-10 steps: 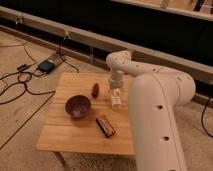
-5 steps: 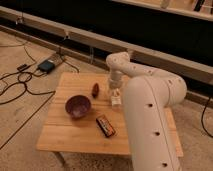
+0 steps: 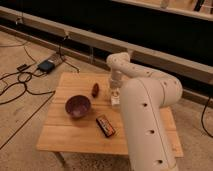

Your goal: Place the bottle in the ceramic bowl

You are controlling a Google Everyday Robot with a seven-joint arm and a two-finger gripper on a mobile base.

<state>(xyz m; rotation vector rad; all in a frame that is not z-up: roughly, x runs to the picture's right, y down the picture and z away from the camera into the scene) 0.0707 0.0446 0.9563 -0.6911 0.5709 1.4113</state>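
Observation:
The dark purple ceramic bowl (image 3: 78,106) stands on the left half of the small wooden table (image 3: 65,137), with nothing in it. The small white bottle (image 3: 115,99) lies right of the bowl near the table's middle, partly covered from above. My gripper (image 3: 115,93) points straight down at the end of the white arm (image 3: 147,107) and sits right over the bottle, at or very close to it. About a bowl's width of bare wood separates the bottle from the bowl.
A small reddish-brown oval object (image 3: 95,89) lies just left of the gripper, behind the bowl. A dark rectangular snack packet (image 3: 105,125) lies in front, right of the bowl. My bulky arm hides the table's right side. Cables and a black box (image 3: 47,65) lie on the floor at left.
The arm's big elbow section has swung a little to the left. The gripper has stayed over the bottle, perhaps slightly lower. The bowl, the packet and the oval object have not moved.

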